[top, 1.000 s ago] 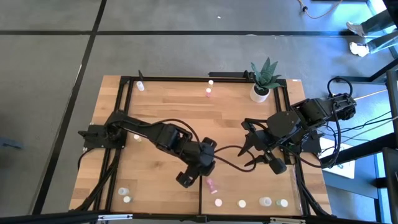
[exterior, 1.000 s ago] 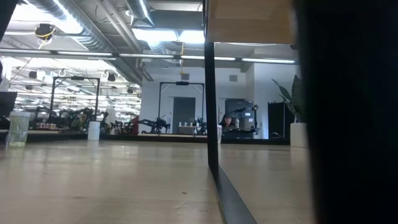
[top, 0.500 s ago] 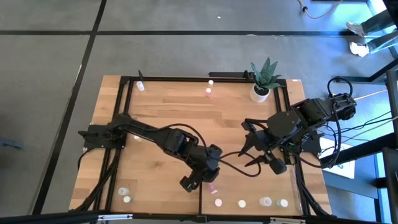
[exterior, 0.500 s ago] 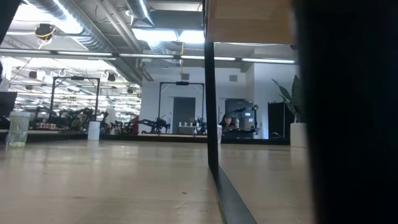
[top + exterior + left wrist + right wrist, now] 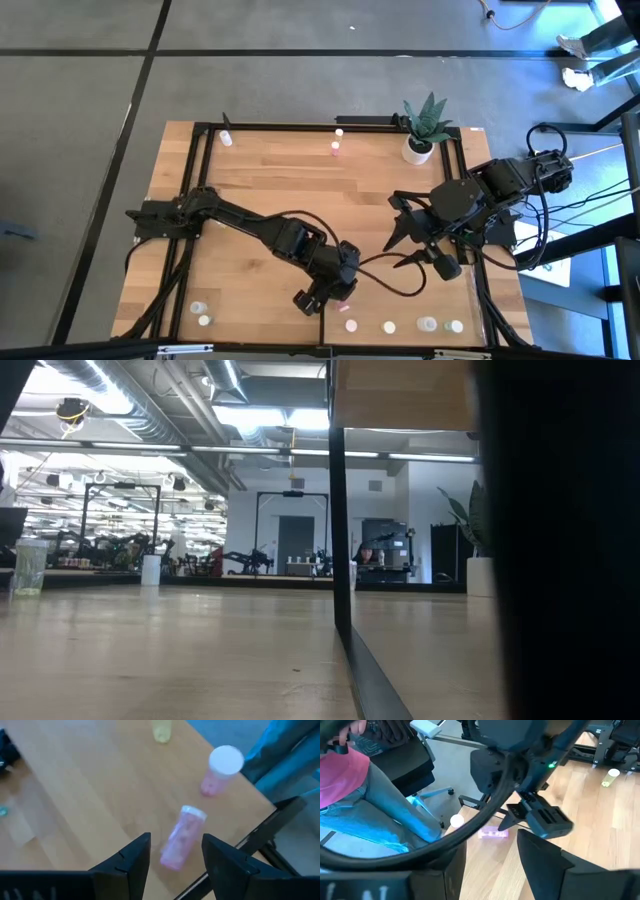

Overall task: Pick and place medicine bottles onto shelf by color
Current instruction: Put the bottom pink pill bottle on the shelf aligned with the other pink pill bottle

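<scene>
A pink medicine bottle [image 5: 181, 837] lies on its side on the tabletop near the front edge, also seen as a bottle [image 5: 344, 296] in the high view. My left gripper [image 5: 175, 854] hangs open well above it, slanting down, one finger on each side and touching nothing. A second pink bottle [image 5: 222, 767] with a white cap stands upright beyond it, and a yellow one [image 5: 161, 730] farther off. My right gripper [image 5: 403, 247] waits open above the table's right side. A pale wood panel [image 5: 400, 395], the shelf as far as I can tell, shows high in the low view.
Several upright bottles [image 5: 389, 327] line the near edge, two more [image 5: 203, 312] stand at the near left, and others [image 5: 336, 149] at the far edge. A potted plant [image 5: 418, 146] stands far right. A person in a pink top [image 5: 350, 775] sits beyond the near edge.
My left gripper has gone down and toward the table's near edge and right, coming over the lying pink bottle, its fingers staying open. The bottle has not moved.
</scene>
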Robot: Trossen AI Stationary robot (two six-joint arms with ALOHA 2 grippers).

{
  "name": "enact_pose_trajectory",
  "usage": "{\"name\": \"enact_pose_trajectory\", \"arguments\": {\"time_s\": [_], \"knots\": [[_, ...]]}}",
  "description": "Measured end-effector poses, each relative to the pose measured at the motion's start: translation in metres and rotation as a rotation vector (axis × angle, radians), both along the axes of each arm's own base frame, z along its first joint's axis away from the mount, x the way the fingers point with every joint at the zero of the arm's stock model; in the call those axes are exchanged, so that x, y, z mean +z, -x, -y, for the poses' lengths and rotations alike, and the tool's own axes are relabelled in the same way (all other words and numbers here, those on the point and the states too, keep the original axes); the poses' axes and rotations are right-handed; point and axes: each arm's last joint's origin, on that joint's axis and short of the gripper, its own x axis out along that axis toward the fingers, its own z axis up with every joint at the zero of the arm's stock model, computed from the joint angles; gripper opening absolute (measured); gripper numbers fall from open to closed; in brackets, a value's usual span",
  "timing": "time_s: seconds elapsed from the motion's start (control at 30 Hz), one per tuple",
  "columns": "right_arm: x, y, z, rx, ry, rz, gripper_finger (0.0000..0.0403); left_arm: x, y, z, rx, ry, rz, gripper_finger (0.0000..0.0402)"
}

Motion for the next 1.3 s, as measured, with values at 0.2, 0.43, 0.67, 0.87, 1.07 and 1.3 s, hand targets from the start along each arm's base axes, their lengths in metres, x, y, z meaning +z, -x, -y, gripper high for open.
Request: {"name": "enact_pose_trajectory", "arguments": {"time_s": [0.2, 0.43, 0.67, 0.87, 1.07, 1.3], "knots": [[0.0, 0.0, 0.0, -0.002, 0.001, 0.001, 0.0178, -0.006, 0.0, 0.011, -0.037, -0.009, 0.001, 0.017], [0.0, 0.0, 0.0, -0.002, 0.0, 0.001, 0.0178, -0.009, 0.0, 0.014, -0.081, -0.04, 0.009, 0.017], [0.0, 0.0, 0.0, -0.002, -0.001, 0.0, 0.0178, -0.009, 0.0, 0.014, -0.08, -0.041, 0.011, 0.017], [0.0, 0.0, 0.0, 0.0, -0.001, 0.0, 0.0178, -0.01, -0.002, 0.015, -0.072, -0.051, 0.019, 0.017], [0.0, 0.0, 0.0, 0.0, 0.0, 0.001, 0.0178, -0.01, -0.001, 0.016, -0.069, -0.05, 0.019, 0.017], [0.0, 0.0, 0.0, -0.001, -0.001, 0.0, 0.0178, -0.025, -0.004, 0.019, -0.08, -0.051, 0.003, 0.017]]}}
